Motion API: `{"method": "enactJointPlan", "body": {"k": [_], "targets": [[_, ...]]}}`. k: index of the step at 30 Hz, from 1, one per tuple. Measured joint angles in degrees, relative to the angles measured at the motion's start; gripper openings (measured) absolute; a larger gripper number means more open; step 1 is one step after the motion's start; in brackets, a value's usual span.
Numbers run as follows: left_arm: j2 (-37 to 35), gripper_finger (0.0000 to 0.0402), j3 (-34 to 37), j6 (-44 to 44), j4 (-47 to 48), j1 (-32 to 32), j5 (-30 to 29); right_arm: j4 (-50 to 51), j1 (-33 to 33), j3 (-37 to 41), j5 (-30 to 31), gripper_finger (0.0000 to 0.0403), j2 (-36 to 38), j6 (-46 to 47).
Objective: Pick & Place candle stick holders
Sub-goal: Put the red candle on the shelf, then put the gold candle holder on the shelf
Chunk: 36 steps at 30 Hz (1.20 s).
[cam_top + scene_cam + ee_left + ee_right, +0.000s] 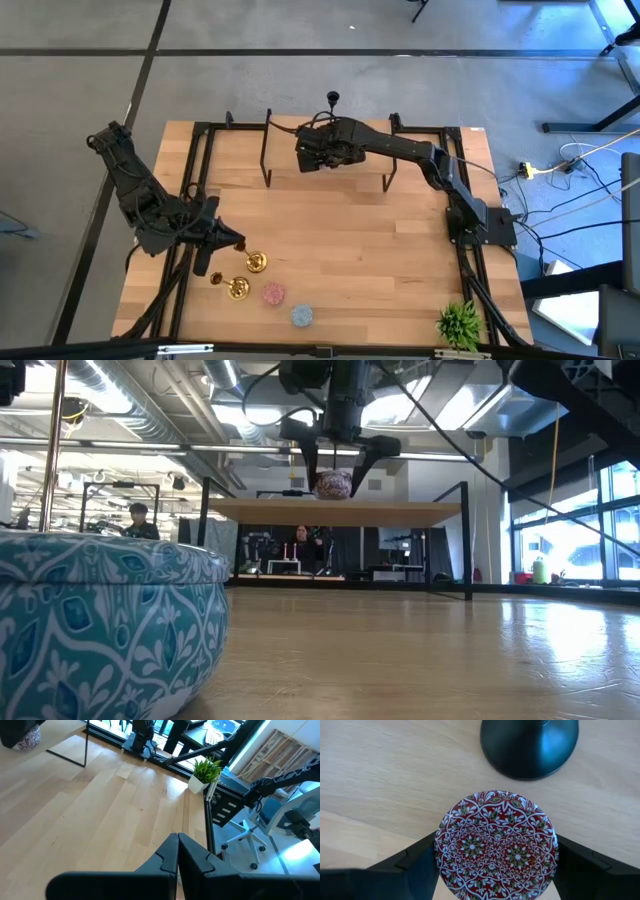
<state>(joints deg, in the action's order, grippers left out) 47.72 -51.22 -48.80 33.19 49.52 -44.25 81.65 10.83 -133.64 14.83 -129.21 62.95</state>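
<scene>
Right gripper (495, 857), far end of the light wooden table (350, 240), raised above the surface: fingers spread wide around a squat round holder with a red-and-white floral pattern (496, 844), one finger on each flank, holder apparently off the wood in the low view (333, 484). Black round base of a slim black candlestick (530, 745) standing just beside and beyond the held piece; its stem and knob visible from above (333, 100). Left gripper (178, 862), near left edge of the table: fingers pressed fully together, nothing between them, idle. Near-edge group beside that idle arm: two shiny gold candlesticks on round bases (256, 262) and (237, 288), a small pink round holder (273, 293), a small light-blue patterned round holder (301, 316), the last filling the foreground of the low view (105, 625). Small green spiky plant (460, 322) at the near right corner, apart from everything else. Hazards, as judged: smooth curved sides on the held piece, so likely slip or rotation if the squeeze is light; release from height likely to produce a bounce or roll; sideways drift toward the black base likely to tip the tall stick; placement too close to that base likely to leave no clearance for the fingers on withdrawal.
</scene>
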Motion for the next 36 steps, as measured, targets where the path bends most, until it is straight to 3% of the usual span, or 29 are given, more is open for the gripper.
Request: {"method": "enactJointPlan", "body": {"k": [14,36], "targets": [[0.0,0.0002,0.0,-0.2,0.0,0.0,0.0,-0.2,0.0,0.0,0.2,0.0364,0.0,-0.5],[0.0,0.0002,0.0,-0.5,0.0,0.0,0.4,-0.7,0.0,-0.1,3.9,0.0367,0.8,0.0]]}}
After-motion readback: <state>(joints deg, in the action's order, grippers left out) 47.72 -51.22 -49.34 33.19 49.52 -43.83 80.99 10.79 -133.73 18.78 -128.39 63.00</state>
